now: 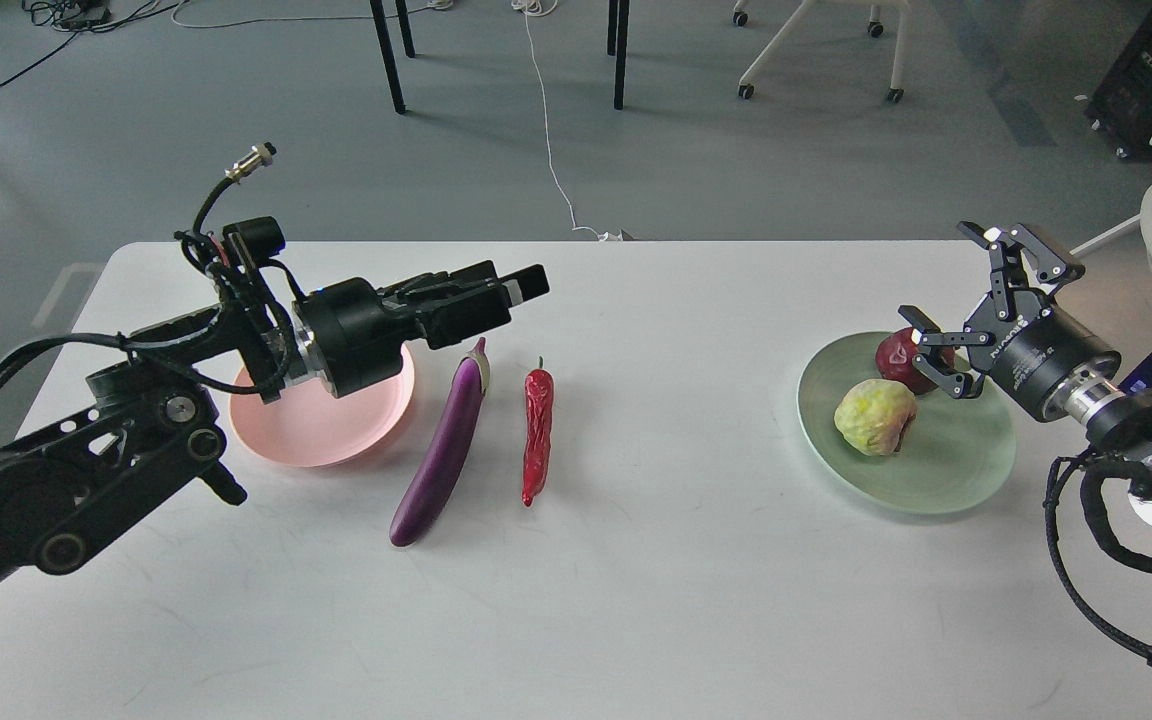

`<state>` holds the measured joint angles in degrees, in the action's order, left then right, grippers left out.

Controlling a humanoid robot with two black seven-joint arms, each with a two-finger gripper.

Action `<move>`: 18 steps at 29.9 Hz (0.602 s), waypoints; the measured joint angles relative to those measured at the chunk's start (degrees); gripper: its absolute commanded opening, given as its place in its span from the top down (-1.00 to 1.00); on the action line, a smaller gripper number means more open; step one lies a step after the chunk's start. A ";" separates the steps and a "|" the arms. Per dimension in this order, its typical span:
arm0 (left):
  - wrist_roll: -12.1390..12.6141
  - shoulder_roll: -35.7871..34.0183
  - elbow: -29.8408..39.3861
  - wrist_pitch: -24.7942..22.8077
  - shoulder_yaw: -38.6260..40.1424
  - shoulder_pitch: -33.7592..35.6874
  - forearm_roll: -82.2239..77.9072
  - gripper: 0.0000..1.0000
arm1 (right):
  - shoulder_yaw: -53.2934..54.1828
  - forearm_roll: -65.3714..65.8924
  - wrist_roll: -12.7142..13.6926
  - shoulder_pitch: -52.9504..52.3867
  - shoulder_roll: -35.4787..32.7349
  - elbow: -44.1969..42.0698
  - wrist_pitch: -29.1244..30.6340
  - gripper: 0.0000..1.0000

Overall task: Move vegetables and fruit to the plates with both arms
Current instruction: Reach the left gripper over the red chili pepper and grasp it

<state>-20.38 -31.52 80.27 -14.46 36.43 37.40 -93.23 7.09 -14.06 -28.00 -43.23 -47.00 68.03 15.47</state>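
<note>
The purple eggplant (441, 450) and the red chili pepper (536, 430) lie side by side on the white table, right of the empty pink plate (326, 420). My left gripper (521, 293) lies level above the pink plate's far right rim. It points right over the eggplant's stem end, seen from the side, fingers apart and empty. The dark red fruit (898, 355) and the yellow-green fruit (874, 418) sit on the mint green plate (956, 470). My right gripper (936, 273) is open and empty, just right of and above the dark red fruit.
The white table (636, 600) has bare surface in front and in the middle. Behind its far edge are black table legs (619, 55), a white chair base (816, 60) and a white cable (551, 150) on the grey floor.
</note>
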 measured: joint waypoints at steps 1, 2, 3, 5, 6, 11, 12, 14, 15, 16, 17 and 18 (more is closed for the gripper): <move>-0.46 0.31 -1.40 0.01 -2.77 2.40 -1.68 -0.96 | 0.28 -0.01 0.00 0.06 -0.10 0.01 0.00 -0.95; -0.75 0.92 -2.77 0.04 -5.01 4.43 -2.76 -0.96 | 0.78 -0.03 0.00 0.14 -0.26 0.05 0.00 -0.95; -0.95 2.02 -4.58 0.09 -7.56 6.68 -3.63 -0.96 | 1.41 -0.05 0.00 0.25 -0.47 0.07 0.00 -0.95; -1.11 4.54 -8.53 0.20 -12.04 10.53 -4.61 -0.96 | 2.43 -0.09 0.00 0.63 -0.71 0.13 0.00 -0.95; -1.14 5.80 -10.81 0.26 -14.23 12.14 -4.99 -0.96 | 2.80 -0.09 0.00 0.87 -0.75 0.15 0.00 -0.95; -0.80 10.68 -20.05 0.31 -20.03 15.42 -5.93 -0.96 | 3.41 -0.09 0.00 1.55 -0.81 0.14 0.00 -0.95; -0.75 11.10 -21.06 0.32 -20.47 15.60 -6.15 -0.96 | 3.51 -0.09 0.00 1.67 -0.81 0.05 0.00 -0.95; -0.63 11.64 -22.77 0.32 -21.75 16.13 -7.04 -0.96 | 3.72 -0.09 0.00 1.78 -0.84 -0.09 0.00 -0.95; -0.59 11.80 -23.62 0.32 -22.41 16.41 -7.39 -0.96 | 3.78 -0.09 0.00 1.80 -0.85 -0.13 0.00 -0.95; -0.55 12.02 -24.71 0.32 -23.18 16.63 -7.68 -0.96 | 3.78 -0.09 0.00 1.82 -0.85 -0.16 0.00 -0.95; -0.53 12.31 -25.83 0.34 -24.03 16.77 -7.87 -0.95 | 3.81 -0.09 0.00 1.83 -0.85 -0.17 0.00 -0.95; -0.51 12.52 -26.62 0.34 -24.67 16.80 -8.00 -0.95 | 3.84 -0.09 0.00 1.83 -0.85 -0.17 0.00 -0.95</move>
<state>-20.89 -19.00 53.64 -14.12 11.76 54.20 -101.22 10.93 -14.15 -28.00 -41.40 -47.85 67.86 15.47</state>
